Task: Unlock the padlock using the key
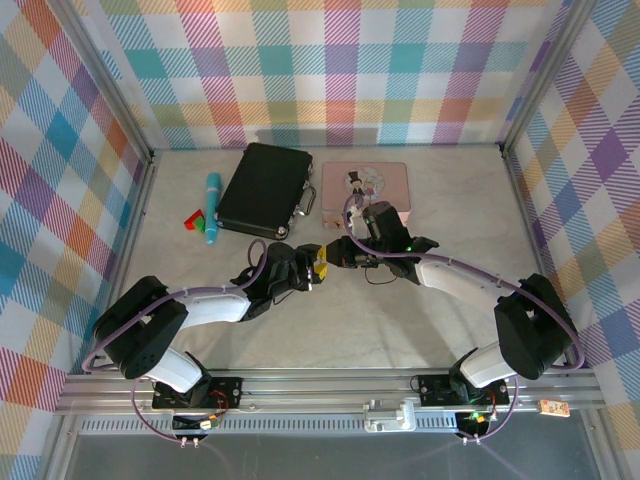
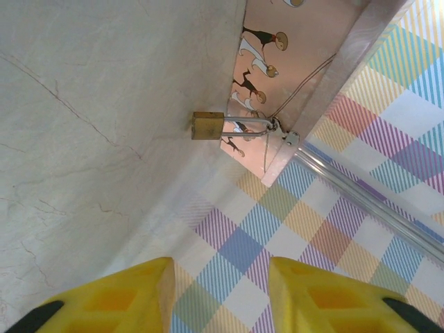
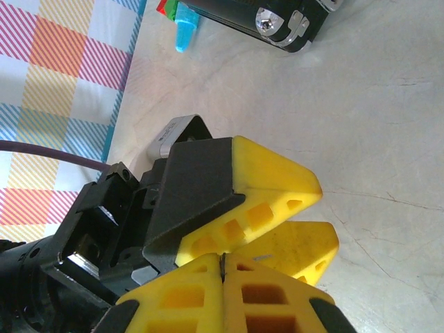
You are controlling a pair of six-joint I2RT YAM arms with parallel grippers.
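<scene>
Padlock (image 2: 208, 125) is judged light, rigid and slick brass, so it is best pinched across the flat body sides with the keyway left free. Nearest, the left gripper (image 2: 220, 270) is seen with jaws parted and nothing between them. The right gripper (image 3: 222, 258) is clenched tip to tip; a key there cannot be confirmed. Beyond, the padlock is seen on the worktop (image 2: 104, 152), shackle reaching the pink tin (image 2: 298, 48) edge. Black case (image 1: 265, 188) is farther back.

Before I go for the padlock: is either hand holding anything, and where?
Left hand open, empty. Right hand shut; whether it pinches anything cannot be told.
</scene>
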